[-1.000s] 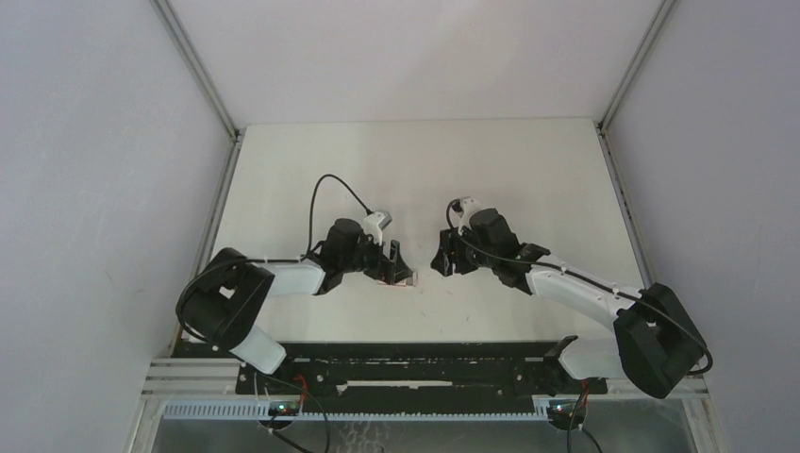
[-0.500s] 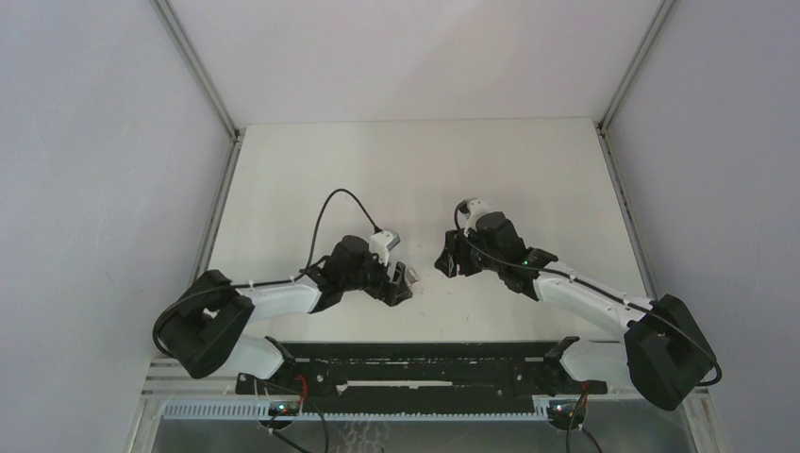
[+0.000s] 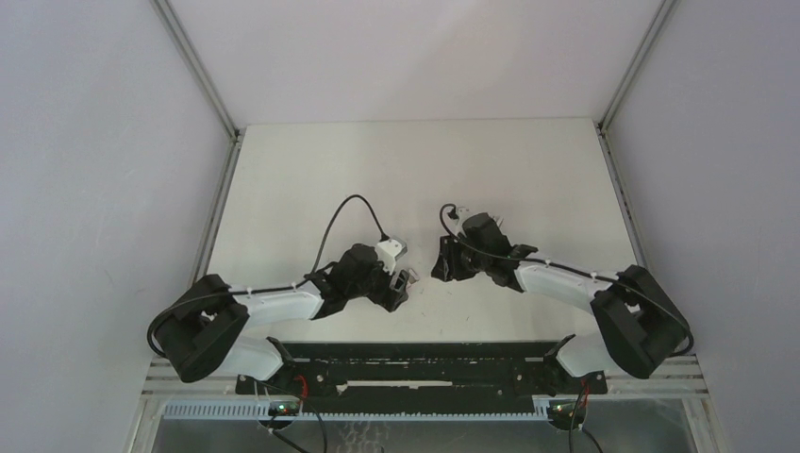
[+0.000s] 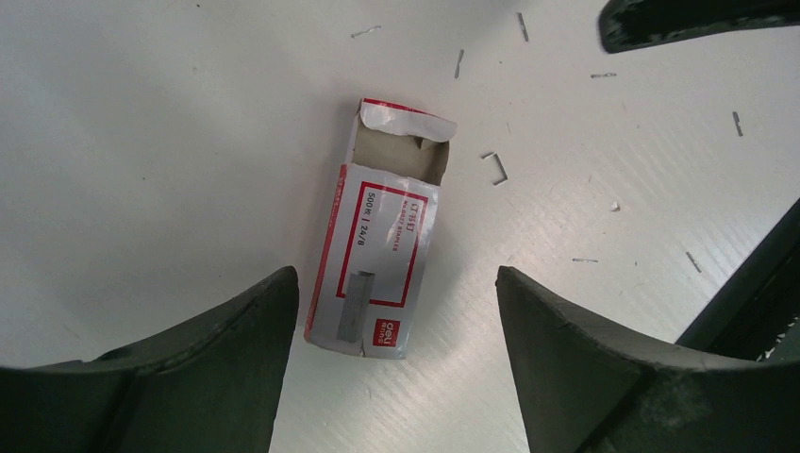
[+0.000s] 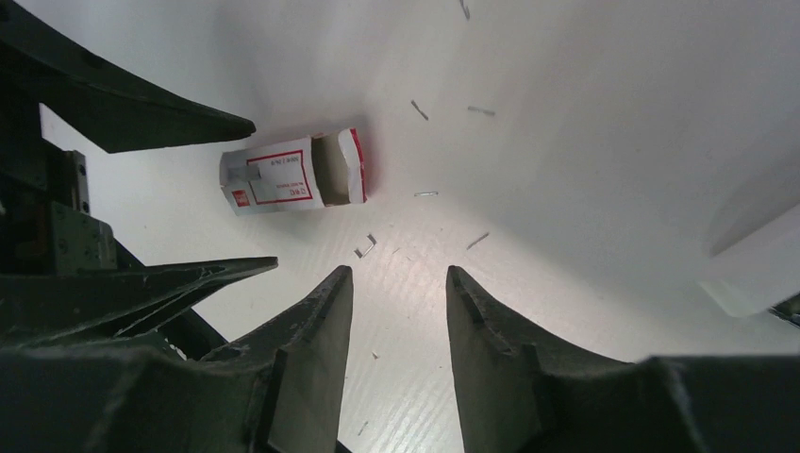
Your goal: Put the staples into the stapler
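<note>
From above, the left tool point(image 3: 403, 283) and the right tool point(image 3: 441, 264) nearly meet over the worktop point(image 3: 377, 170); I cannot find the stapler. Left wrist: fingers apart and empty, with the open staple box point(image 4: 377, 255) lying between them. Closing hard could crush it and spill staples among the loose staples point(image 4: 495, 168). Right wrist: fingers apart, empty; the tools could collide.

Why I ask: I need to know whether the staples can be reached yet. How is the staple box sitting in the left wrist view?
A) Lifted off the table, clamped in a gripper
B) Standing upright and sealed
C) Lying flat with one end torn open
C: the staple box lies flat on the table, and the flap at its far end is torn open.
</note>
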Available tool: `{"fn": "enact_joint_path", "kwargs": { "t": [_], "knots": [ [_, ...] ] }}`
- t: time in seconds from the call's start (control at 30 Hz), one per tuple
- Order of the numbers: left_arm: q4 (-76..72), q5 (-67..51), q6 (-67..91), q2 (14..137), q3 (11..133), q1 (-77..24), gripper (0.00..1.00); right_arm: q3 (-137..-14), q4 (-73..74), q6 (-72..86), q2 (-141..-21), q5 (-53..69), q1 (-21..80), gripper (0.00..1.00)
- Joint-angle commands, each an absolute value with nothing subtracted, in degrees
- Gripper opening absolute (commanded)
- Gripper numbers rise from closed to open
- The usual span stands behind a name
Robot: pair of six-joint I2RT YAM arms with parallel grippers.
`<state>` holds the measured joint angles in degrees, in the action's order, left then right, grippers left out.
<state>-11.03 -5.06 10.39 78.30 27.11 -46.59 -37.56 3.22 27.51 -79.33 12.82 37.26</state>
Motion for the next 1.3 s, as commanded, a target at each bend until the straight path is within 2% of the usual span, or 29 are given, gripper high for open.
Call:
{"fn": "enact_joint_path", "kwargs": {
  "t": [0.0,0.37,0.93,1.1,1.27],
  "knots": [
    [-10.2,-1.68,7.85,79.94,29.24,-48.16,0.79,-42.58,0.04,29.19,-83.05,16.12,38.03,0.39],
    [-9.18,0.46,7.04,81.09,30.18,-49.37,0.61,-49.22,-0.53,30.32,-93.98,20.73,39.1,0.33],
    [-7.67,3.14,6.5,82.57,31.28,-50.97,0.52,-52.32,-1.2,30.68,-101.43,23.14,38.59,0.25],
    [-7.04,4.18,6.59,82.97,31.68,-51.07,0.49,-53.06,-1.49,30.34,-102.62,24.64,38.58,0.16],
    [-6.9,5.65,7.76,83.12,31.58,-51.06,0.49,-53.55,-2.24,30.31,-103.16,24.52,38.04,0.01]
  ]
}}
